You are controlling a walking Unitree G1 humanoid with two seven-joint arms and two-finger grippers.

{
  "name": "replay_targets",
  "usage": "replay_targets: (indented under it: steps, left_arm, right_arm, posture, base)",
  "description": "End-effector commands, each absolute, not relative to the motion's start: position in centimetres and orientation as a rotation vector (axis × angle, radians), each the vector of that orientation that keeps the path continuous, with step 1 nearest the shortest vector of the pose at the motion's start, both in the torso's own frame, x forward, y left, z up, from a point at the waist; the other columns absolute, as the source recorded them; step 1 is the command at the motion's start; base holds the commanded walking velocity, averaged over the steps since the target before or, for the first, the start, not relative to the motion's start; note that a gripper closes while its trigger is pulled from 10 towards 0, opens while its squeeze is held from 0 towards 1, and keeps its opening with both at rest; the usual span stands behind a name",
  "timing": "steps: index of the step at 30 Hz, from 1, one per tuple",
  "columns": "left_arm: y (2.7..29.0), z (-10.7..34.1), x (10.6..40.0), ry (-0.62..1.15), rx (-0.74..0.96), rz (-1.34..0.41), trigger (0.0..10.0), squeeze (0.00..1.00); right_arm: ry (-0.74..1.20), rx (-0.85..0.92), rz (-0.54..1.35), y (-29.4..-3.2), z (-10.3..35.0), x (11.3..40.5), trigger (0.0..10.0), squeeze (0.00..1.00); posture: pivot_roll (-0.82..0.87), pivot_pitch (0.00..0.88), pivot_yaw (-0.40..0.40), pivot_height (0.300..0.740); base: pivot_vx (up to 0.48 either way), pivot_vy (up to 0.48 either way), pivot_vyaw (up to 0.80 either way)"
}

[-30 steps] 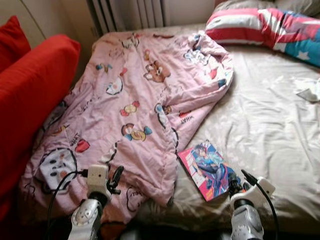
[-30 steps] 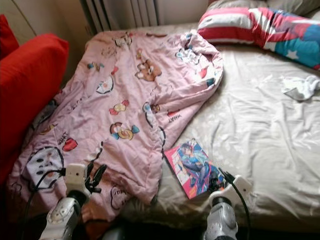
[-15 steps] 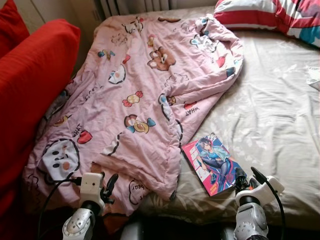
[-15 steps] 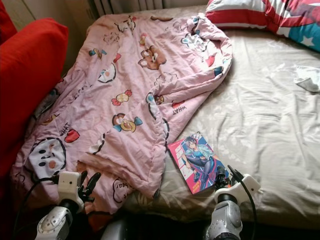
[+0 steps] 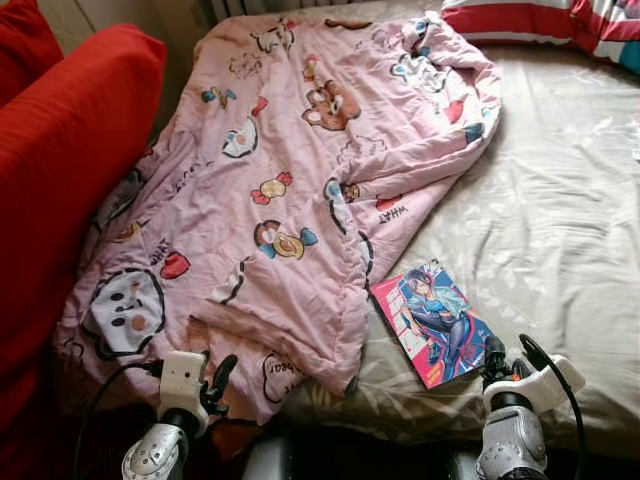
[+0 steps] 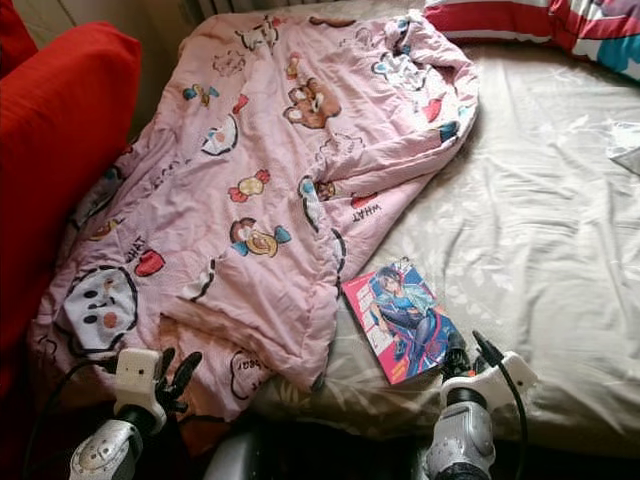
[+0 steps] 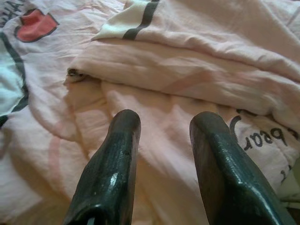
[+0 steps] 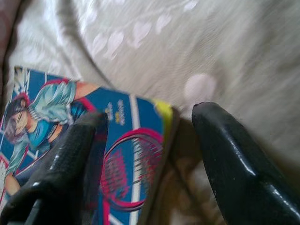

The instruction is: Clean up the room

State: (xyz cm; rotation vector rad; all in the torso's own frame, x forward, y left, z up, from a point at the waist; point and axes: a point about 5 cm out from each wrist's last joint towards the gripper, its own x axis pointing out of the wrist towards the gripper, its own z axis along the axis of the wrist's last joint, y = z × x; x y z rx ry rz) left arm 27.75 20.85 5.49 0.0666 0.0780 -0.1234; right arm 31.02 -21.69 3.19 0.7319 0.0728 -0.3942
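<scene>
A comic book (image 5: 433, 323) with a blue and pink cover lies flat on the beige bed sheet (image 5: 560, 230), beside the edge of a pink cartoon-print blanket (image 5: 270, 190). My right gripper (image 5: 508, 355) is open at the book's near corner; in the right wrist view its fingers (image 8: 234, 164) straddle that corner of the comic book (image 8: 70, 140). My left gripper (image 5: 220, 375) is open, low over the blanket's near hem, and the left wrist view shows the fingers (image 7: 117, 159) above the blanket's pink folds (image 7: 187, 70).
A red cushion (image 5: 60, 170) fills the left side along the bed. A red, white and blue striped pillow (image 5: 560, 20) lies at the bed's head. The bed's front edge is just under both grippers.
The camera has tilted down and closer, so the bed sits higher in the picture. My right gripper is still at the book's near corner.
</scene>
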Motion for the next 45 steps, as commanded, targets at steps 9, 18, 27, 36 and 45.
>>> replay_targets:
  steps: [9, 18, 27, 36, 45]
  left_arm:
    - [21.8, 4.9, 26.8, 0.127, 0.084, -0.113, 10.0, 0.00]
    - [21.8, 5.0, 26.2, 0.128, 0.094, -0.123, 10.0, 0.00]
    - [22.0, 5.3, 26.0, 0.129, 0.112, -0.132, 10.0, 0.00]
    - [21.6, 5.4, 26.1, 0.134, 0.116, -0.140, 10.0, 0.00]
    - [21.5, 5.3, 26.2, 0.139, 0.118, -0.139, 10.0, 0.00]
  right_arm:
    - [0.137, 0.761, -0.369, -20.9, 2.2, 30.6, 10.0, 0.00]
    - [0.253, 0.815, -0.394, -20.3, 0.2, 29.3, 10.0, 0.00]
    - [0.253, 0.958, -0.310, -18.9, 0.0, 29.4, 10.0, 0.00]
    - [0.229, 1.009, -0.274, -18.6, 0.2, 29.7, 0.0, 0.00]
    - [0.219, 1.001, -0.278, -19.1, 0.3, 29.6, 0.0, 0.00]
  posture:
    - [0.10, 0.338, 0.157, 0.616]
    - [0.12, 0.352, 0.166, 0.616]
    - [0.14, 0.354, 0.175, 0.616]
    - [0.14, 0.348, 0.174, 0.616]
    - [0.13, 0.332, 0.165, 0.616]
  base:
    - [0.000, 0.000, 0.00]
    - [0.000, 0.000, 0.00]
    - [0.000, 0.000, 0.00]
    - [0.000, 0.000, 0.00]
    - [0.000, 0.000, 0.00]
